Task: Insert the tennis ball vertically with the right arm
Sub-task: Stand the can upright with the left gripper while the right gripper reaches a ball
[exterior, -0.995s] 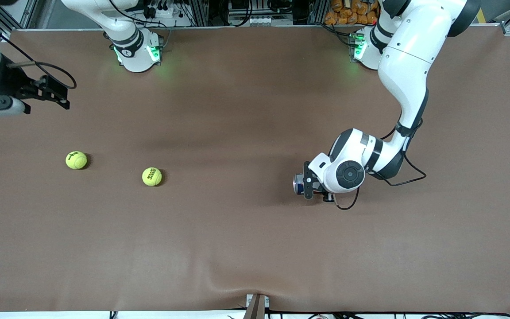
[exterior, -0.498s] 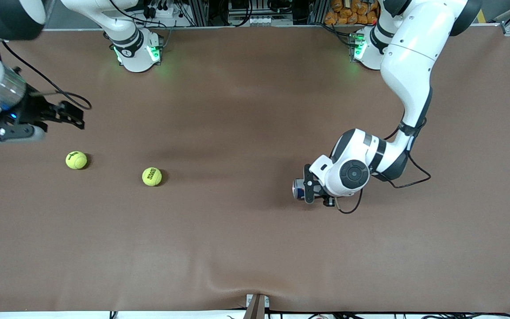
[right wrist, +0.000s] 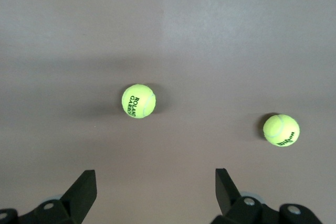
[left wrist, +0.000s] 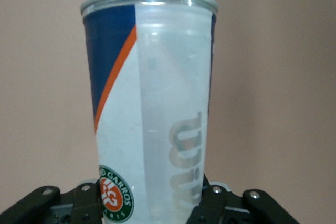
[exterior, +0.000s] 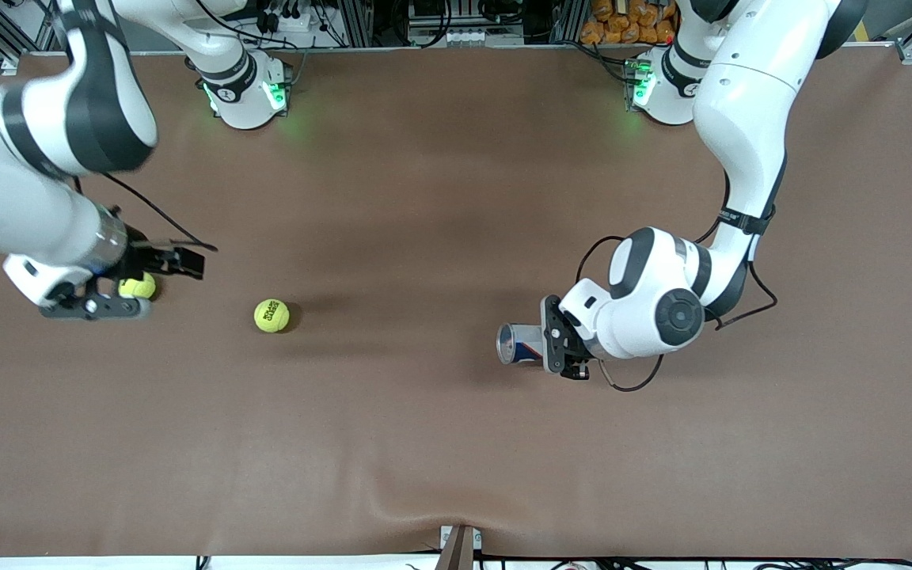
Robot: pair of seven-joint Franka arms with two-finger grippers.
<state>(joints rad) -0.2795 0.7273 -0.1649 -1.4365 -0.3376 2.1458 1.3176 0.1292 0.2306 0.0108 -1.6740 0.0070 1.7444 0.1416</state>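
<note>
Two yellow tennis balls lie on the brown table. One is in the open. The other, nearer the right arm's end, is partly covered by my right hand. My right gripper is open and empty, over the table just beside that second ball. The right wrist view shows both balls ahead of its spread fingers. My left gripper is shut on a clear tennis ball can with a blue, orange and white label. The can's rim points toward the balls. The can fills the left wrist view.
The brown table cloth has a wrinkle at its front edge by a small bracket. Both arm bases stand at the back edge. Cables trail from both wrists.
My right arm has swung in from the table's end and come down over the outer ball. My left gripper has turned the can so more of it shows, pointing toward the balls.
</note>
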